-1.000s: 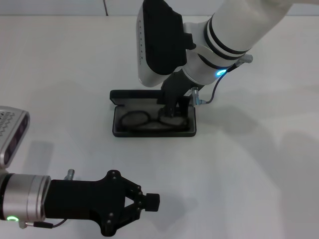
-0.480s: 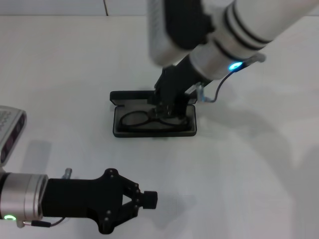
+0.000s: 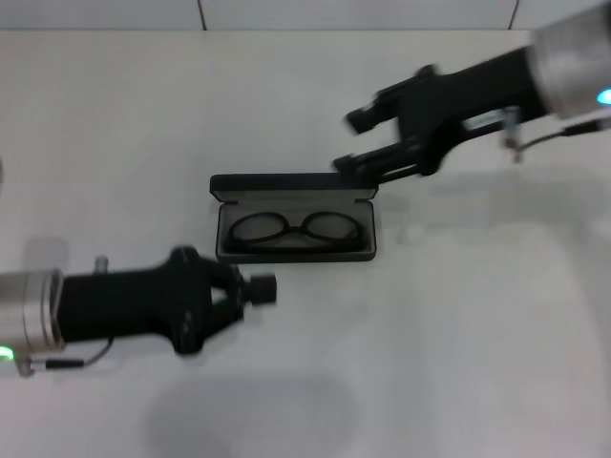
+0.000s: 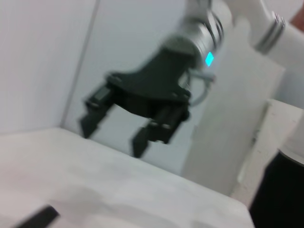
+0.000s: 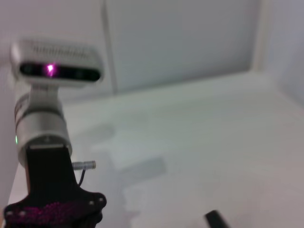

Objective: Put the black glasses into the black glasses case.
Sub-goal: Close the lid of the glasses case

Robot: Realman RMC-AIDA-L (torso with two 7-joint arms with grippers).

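Note:
The black glasses case [image 3: 291, 185] lies open in the middle of the table, its lid standing at the back. The black glasses [image 3: 298, 230] lie flat inside it, lenses side by side. My right gripper [image 3: 352, 142] is open and empty, raised above and behind the case's right end. It also shows open in the left wrist view [image 4: 116, 130]. My left gripper [image 3: 262, 287] is shut and empty, well above the table just in front of the case's left end. Its black fingertip shows in the left wrist view.
The white table [image 3: 477, 334] runs all round the case. The left arm's wrist and camera [image 5: 56, 66] show in the right wrist view. A wall stands behind the table.
The right gripper has let go of the glasses, opened and pulled up and to the right, away from the case. The left gripper has moved forward toward the case's front left.

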